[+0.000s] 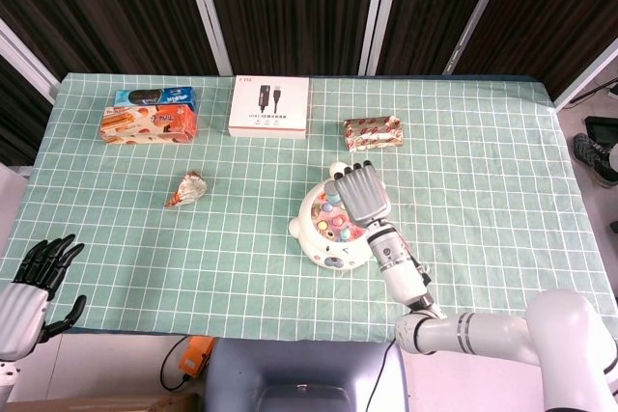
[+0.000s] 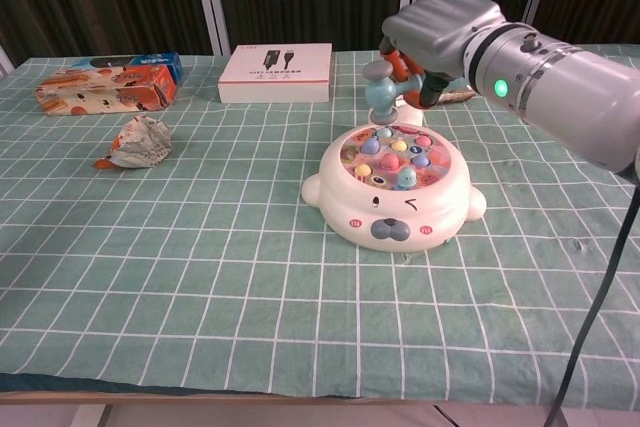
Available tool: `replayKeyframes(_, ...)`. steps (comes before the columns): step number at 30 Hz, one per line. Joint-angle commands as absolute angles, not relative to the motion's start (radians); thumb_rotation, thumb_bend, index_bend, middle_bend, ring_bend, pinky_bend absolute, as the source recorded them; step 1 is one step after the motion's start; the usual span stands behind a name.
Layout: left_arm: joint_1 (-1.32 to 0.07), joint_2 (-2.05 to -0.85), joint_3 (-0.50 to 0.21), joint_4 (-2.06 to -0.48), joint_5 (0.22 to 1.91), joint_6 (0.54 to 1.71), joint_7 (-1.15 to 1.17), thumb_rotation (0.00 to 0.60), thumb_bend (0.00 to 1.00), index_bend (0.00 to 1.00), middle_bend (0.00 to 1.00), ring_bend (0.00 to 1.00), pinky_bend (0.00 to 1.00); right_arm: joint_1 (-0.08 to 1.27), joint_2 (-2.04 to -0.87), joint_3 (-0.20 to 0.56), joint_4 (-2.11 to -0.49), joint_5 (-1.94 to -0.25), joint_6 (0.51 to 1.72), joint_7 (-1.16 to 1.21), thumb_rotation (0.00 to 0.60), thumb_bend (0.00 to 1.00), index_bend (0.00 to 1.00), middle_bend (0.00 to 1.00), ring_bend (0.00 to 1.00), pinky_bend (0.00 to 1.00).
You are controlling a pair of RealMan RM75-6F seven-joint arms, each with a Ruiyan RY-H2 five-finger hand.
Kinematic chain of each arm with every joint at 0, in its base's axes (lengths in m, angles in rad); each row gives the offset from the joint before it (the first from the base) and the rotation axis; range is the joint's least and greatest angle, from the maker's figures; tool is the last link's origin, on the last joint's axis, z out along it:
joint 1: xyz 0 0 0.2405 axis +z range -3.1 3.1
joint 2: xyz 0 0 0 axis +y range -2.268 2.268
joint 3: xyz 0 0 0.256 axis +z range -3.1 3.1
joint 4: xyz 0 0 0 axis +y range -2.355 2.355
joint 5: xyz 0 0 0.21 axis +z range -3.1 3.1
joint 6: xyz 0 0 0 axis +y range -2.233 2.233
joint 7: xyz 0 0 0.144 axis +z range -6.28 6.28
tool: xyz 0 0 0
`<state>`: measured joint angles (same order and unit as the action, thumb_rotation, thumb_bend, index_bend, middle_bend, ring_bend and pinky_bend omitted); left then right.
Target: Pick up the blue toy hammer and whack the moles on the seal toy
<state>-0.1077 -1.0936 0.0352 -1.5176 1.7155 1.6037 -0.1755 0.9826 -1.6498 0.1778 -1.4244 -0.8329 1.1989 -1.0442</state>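
The white seal toy (image 2: pixel 395 205) with coloured moles on top sits mid-table, also seen from above as the seal toy (image 1: pixel 323 229). My right hand (image 2: pixel 437 32) grips the blue toy hammer (image 2: pixel 383 89), whose head hangs a little above the moles at the toy's back edge. In the head view the right hand (image 1: pixel 363 194) covers the toy's right side and hides most of the hammer. My left hand (image 1: pixel 41 277) hovers off the table's near left corner, fingers spread, holding nothing.
A white box (image 1: pixel 269 106) lies at the back centre, snack boxes (image 1: pixel 148 117) at the back left, a red packet (image 1: pixel 372 131) behind the toy. A crumpled wrapper (image 1: pixel 186 190) lies left of the toy.
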Motion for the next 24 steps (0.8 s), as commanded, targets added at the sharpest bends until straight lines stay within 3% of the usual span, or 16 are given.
replayKeyframes(1,-0.108,-1.091,0.034,-1.516,1.711,1.602,-0.182,0.6,0.42,0.0,0.0,0.0,0.02,0.989,-1.678,0.184,-1.388,-0.831,1.188,-1.048,0.6,0.56,0.97,0.64,0.58,0.65)
replayKeyframes(24,-0.108,-1.089,0.034,-1.51,1.71,1.6,-0.193,0.6,0.42,0.0,0.0,0.0,0.02,1.01,-1.727,0.199,-1.356,-0.72,1.156,-1.187,0.6,0.56,0.97,0.64,0.58,0.65)
